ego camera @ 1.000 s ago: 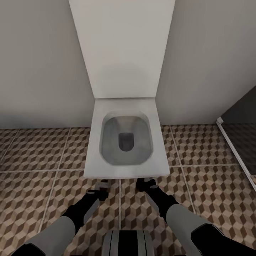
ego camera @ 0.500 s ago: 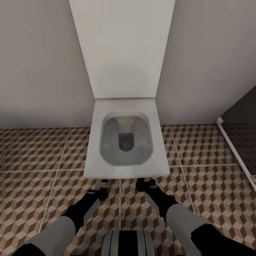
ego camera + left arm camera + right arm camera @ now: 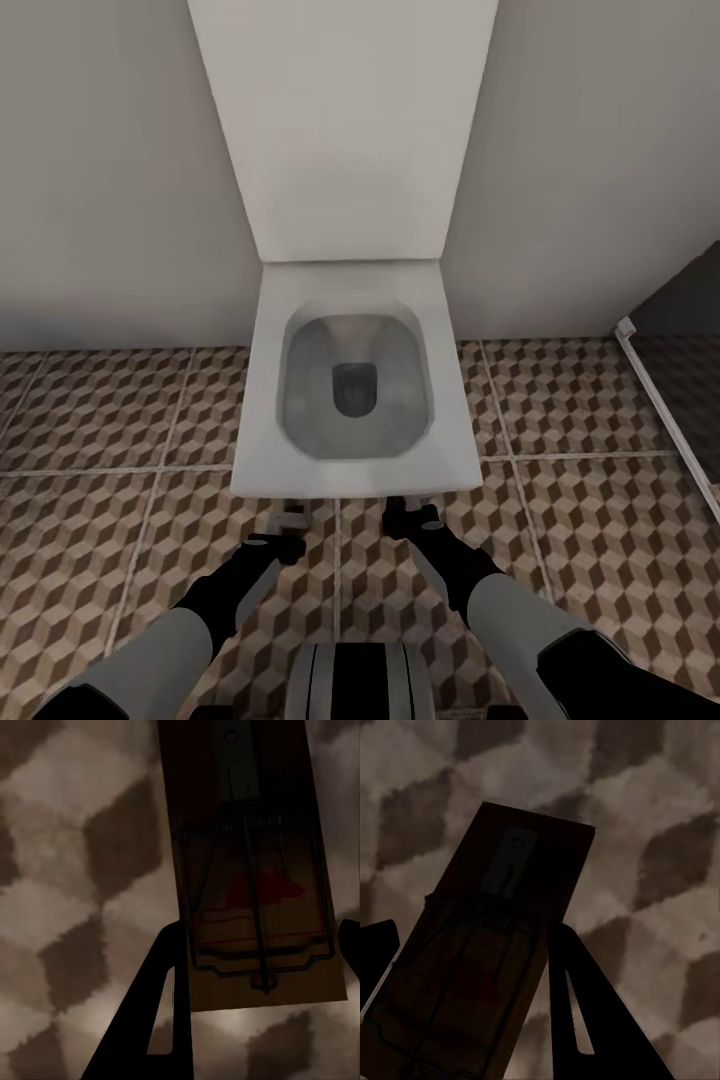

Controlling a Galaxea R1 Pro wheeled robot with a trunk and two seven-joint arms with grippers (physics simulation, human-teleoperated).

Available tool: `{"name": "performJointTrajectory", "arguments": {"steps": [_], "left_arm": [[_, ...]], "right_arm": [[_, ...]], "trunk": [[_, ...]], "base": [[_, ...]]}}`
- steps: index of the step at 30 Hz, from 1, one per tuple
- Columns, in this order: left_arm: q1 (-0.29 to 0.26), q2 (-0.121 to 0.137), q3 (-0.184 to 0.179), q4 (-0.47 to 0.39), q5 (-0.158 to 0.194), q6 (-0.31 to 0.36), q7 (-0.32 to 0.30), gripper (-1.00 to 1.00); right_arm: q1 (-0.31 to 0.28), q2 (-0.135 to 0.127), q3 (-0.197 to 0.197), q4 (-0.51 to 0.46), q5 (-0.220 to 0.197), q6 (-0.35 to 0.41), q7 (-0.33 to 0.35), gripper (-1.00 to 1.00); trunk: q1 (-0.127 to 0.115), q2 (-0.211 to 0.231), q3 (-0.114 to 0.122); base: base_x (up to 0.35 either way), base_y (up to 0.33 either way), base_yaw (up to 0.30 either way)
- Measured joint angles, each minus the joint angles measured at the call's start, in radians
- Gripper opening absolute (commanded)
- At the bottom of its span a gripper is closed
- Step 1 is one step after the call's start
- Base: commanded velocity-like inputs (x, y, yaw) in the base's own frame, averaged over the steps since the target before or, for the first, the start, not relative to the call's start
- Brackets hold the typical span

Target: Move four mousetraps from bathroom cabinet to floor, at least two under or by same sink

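Each gripper is clamped on a mousetrap — left gripper (image 3: 259,960), right gripper (image 3: 472,967). Facing a toilet (image 3: 355,390), the robot should find the bathroom sink — keeping both grips firm.

Both arms: light grey forearm shells, black sleeves at the joints, black wrists. Left gripper (image 3: 290,530) has grey and black links; right gripper (image 3: 408,518) is mostly black. Trunk (image 3: 358,682) at bottom centre: grey ribbed housing, dark vertical grooves. Wrist views: flat black fingers (image 3: 154,1016), each with a narrow slot.
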Motion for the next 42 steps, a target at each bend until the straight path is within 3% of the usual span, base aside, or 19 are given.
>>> {"name": "performJointTrajectory", "arguments": {"steps": [4, 39, 40, 42], "left_arm": [[0.000, 0.000, 0.000, -0.001, 0.000, 0.000, 0.000, -1.00], [0.000, 0.001, 0.000, -0.001, 0.000, -0.004, 0.002, -1.00], [0.000, 0.001, 0.000, -0.003, -0.001, -0.006, 0.001, 1.00], [0.000, 0.001, -0.001, -0.004, -0.002, -0.008, 0.002, 1.00]], "right_arm": [[0.000, 0.000, 0.000, 0.000, 0.000, 0.000, 0.000, -1.00], [0.000, 0.000, 0.000, 0.000, 0.000, 0.000, 0.003, -1.00], [0.000, 0.000, 0.000, 0.000, 0.000, 0.000, 0.003, -1.00], [-0.001, 0.000, 0.000, 0.000, 0.000, 0.000, 0.003, -1.00]], "trunk": [[0.002, -0.001, -0.015], [0.002, -0.001, -0.016], [0.002, -0.001, -0.016], [0.002, -0.001, -0.016]], "base": [[0.000, 0.000, 0.000], [0.000, 0.000, 0.000], [0.000, 0.000, 0.000], [0.000, 0.000, 0.000]]}}
